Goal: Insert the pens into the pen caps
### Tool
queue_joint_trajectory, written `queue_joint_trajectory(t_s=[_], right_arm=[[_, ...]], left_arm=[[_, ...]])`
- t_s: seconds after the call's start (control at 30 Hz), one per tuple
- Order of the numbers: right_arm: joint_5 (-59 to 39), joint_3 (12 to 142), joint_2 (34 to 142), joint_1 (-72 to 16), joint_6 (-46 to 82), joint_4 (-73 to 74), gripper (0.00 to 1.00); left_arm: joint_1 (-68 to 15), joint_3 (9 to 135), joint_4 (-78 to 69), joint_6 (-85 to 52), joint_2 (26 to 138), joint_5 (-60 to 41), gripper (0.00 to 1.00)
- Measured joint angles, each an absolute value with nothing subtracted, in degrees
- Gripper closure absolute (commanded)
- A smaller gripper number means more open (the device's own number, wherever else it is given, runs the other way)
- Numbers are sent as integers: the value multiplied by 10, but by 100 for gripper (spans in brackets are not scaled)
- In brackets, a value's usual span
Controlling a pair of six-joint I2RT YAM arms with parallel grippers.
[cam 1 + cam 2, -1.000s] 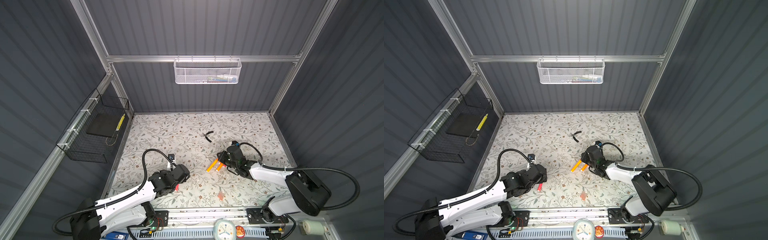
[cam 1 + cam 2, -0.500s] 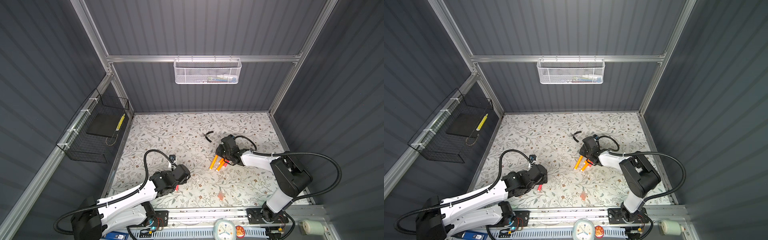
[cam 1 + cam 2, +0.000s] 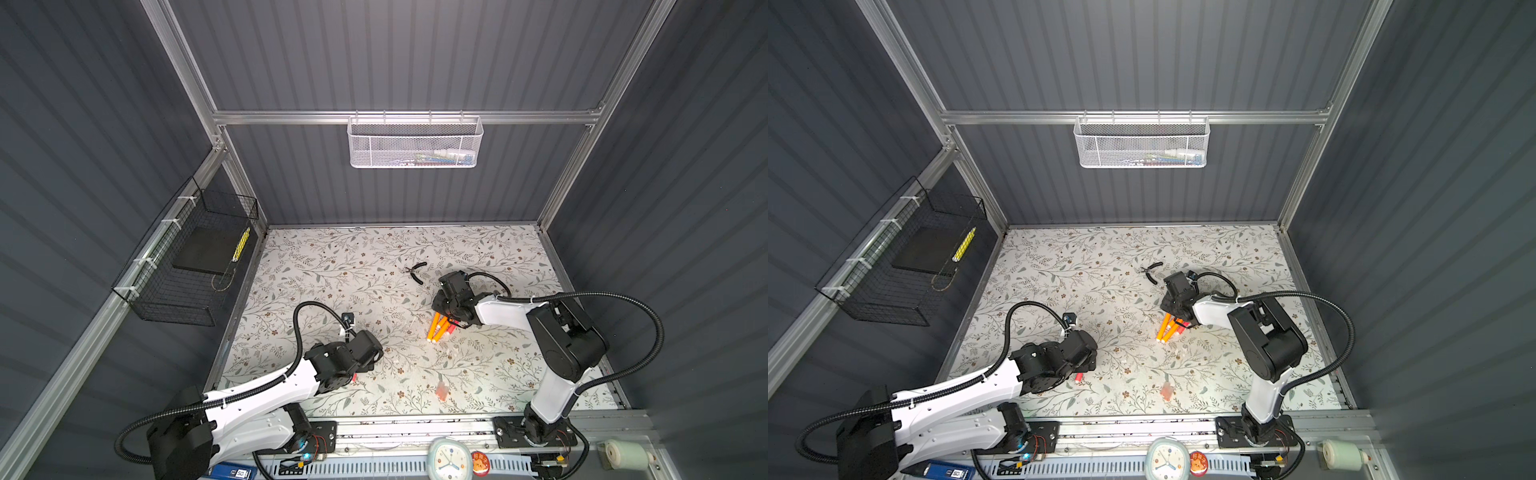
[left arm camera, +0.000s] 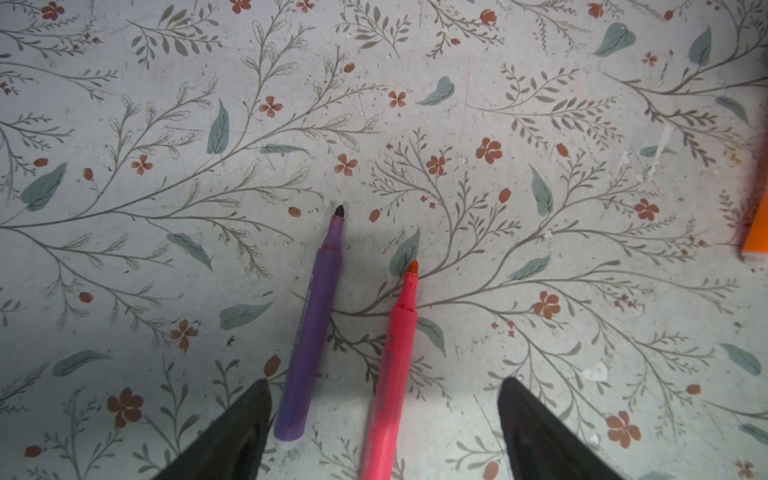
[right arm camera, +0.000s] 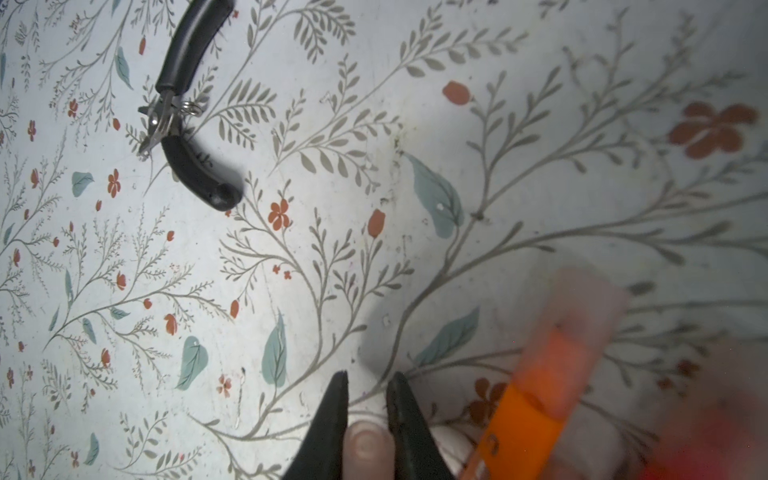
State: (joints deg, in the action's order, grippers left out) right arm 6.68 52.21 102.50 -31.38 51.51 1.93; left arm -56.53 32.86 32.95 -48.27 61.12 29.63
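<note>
The right arm [image 3: 505, 309] has swung toward the back of the flowered mat [image 3: 332, 266] since a second ago. The right gripper [image 5: 370, 376] sits at 1 o'clock of the orange pens [image 3: 436, 327] near the mat's centre. Its jaws are almost closed with a pale tube end [image 5: 368, 444] between them; whether they grip it cannot be told. One orange pen [image 5: 519, 428] wears a cloudy pen cap [image 5: 586, 320]. At 7 o'clock the left gripper [image 4: 383, 381] gapes wide and empty, straddling an uncapped purple pen [image 4: 309, 345] and pink pen [image 4: 395, 365]. A loose cap [image 3: 441, 390] lies at 6 o'clock, pliers [image 3: 417, 272] at 12.
</note>
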Motion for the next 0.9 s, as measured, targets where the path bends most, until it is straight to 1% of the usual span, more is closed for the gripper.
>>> queue_joint_trajectory(t_s=[0.17,0.27,0.4,0.67,0.9], right_arm=[[75,517,1019,-314,517,16,72],[79,509,1000,-314,519,16,67],[86,489,953,-314,523,16,63],[106,441,844,-328,526,10,60],[144,410,740,-371,530,-15,56]], left_arm=[[-565,312,319,-483,611,288,15],[-565,303,314,-483,611,279,16],[-565,291,301,-483,612,268,17],[-565,286,285,-484,626,258,21],[-565,274,264,-488,645,241,29]])
